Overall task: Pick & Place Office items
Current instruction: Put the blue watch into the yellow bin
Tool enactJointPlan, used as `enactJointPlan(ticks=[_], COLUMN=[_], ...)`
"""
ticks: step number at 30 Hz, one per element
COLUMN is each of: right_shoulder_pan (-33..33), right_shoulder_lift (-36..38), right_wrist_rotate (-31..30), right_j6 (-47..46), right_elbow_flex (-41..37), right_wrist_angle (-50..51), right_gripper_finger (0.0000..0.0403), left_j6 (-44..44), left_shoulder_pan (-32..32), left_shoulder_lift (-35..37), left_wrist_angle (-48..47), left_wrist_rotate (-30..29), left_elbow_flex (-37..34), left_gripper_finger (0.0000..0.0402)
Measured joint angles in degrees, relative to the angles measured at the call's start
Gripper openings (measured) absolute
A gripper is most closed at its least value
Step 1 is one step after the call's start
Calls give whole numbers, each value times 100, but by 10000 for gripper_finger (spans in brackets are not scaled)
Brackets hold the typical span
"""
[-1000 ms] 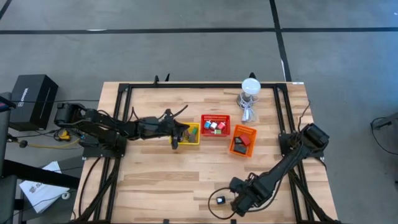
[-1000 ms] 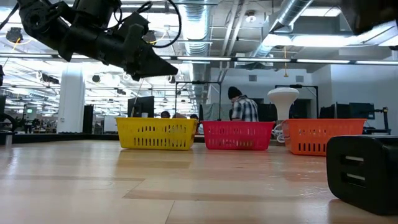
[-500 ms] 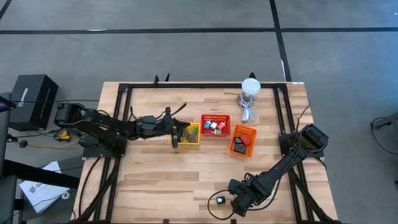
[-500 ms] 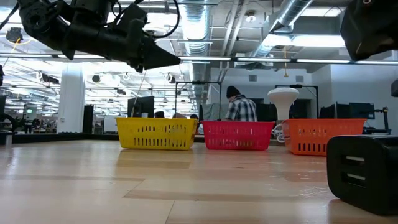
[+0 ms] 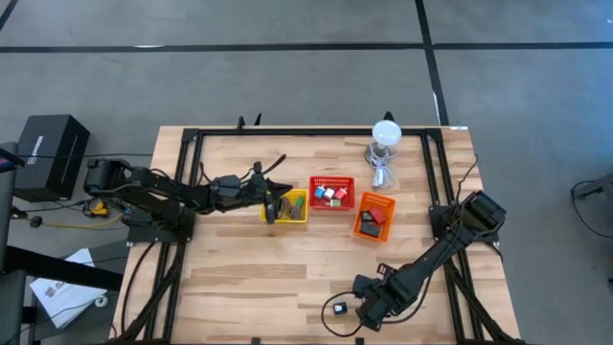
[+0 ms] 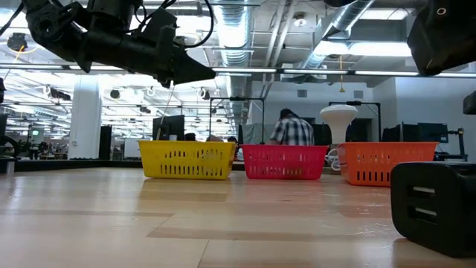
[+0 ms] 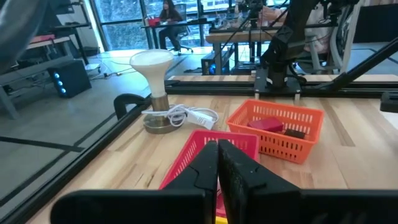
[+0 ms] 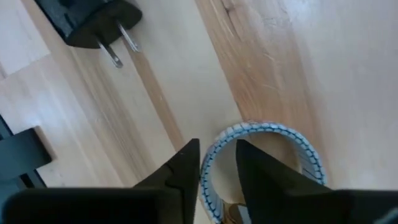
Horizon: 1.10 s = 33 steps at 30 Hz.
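A pale blue-white ring (image 8: 267, 134) lies flat on the wood near the table's front edge, with a black plug (image 8: 99, 22) beside it. My right gripper (image 8: 217, 149) points down over the ring's rim, its fingers a little apart. At the table's middle, my left gripper (image 5: 272, 207) hovers shut and level over the yellow basket (image 5: 291, 205) with nothing in it. Small office items lie in the red basket (image 5: 331, 182) and the orange basket (image 5: 375, 200). My right gripper comes from above with one finger (image 8: 183, 171) outside the ring and the other finger (image 8: 261, 174) inside it, the ring's wall (image 8: 208, 165) between them. Wood shows beside the wall, and I cannot tell whether either finger touches it. The ring rests flat on the table.
A white-topped lamp (image 5: 385, 134) with a coiled cable stands at the far right behind the baskets. The black plug (image 5: 339, 309) sits just left of my right gripper (image 5: 368, 305). Bare wood stretches between the baskets and the front edge. A person moves in the room behind.
My right gripper has come down toward the table near the front edge. My left gripper has stayed over the yellow basket and tipped its fingers up a little.
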State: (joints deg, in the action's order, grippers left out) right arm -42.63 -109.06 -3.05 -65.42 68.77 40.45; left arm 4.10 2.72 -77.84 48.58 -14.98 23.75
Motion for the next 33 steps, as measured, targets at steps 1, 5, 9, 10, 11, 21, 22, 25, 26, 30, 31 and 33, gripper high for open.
enactJointPlan(ticks=[1, 5, 9, 10, 11, 21, 22, 25, 26, 30, 31, 33], right_shoulder_pan=[0, 9, 62, 81, 99, 381, 424, 508, 520, 451, 409, 357], right_shoulder_lift=[0, 0, 7, 28, 53, 620, 732, 1149, 1286, 1844, 2010, 2339], right_wrist_rotate=[0, 0, 0, 0, -14, -622, -672, -1256, -1570, -2905, -3180, -3497], right_j6=[41, 400, 815, 934, 1055, 3051, 3161, 3223, 3246, 3409, 3556, 3983], right_elbow_flex=[0, 0, 0, 0, 0, 4, 4, 3, 4, -67, -187, -561], right_wrist_angle=[-1, -5, 1, 15, 27, 834, 1011, 1514, 1637, 1731, 1565, 1073], right_gripper_finger=[87, 52, 12, 8, 8, 6, 5, 12, 15, 21, 20, 15], left_j6=[0, -1, -2, -2, -2, -4, -4, -8, -7, -7, 0, 2], left_shoulder_pan=[0, 0, 0, 0, 0, -7, -10, -49, -74, -228, -282, -412], left_shoulder_lift=[0, 0, -2, 0, 0, 0, 0, 0, 0, 0, 0, 0], left_wrist_angle=[0, 7, 46, 46, 48, 148, 152, 166, 179, 314, 348, 396], left_wrist_rotate=[0, 0, 0, 1, 0, 22, 24, 203, 326, 833, 952, 1166], left_elbow_flex=[0, 0, 0, 0, 0, 0, 0, 0, 0, 4, 19, 81], left_gripper_finger=[6, 6, 6, 6, 6, 6, 6, 6, 6, 6, 6, 8])
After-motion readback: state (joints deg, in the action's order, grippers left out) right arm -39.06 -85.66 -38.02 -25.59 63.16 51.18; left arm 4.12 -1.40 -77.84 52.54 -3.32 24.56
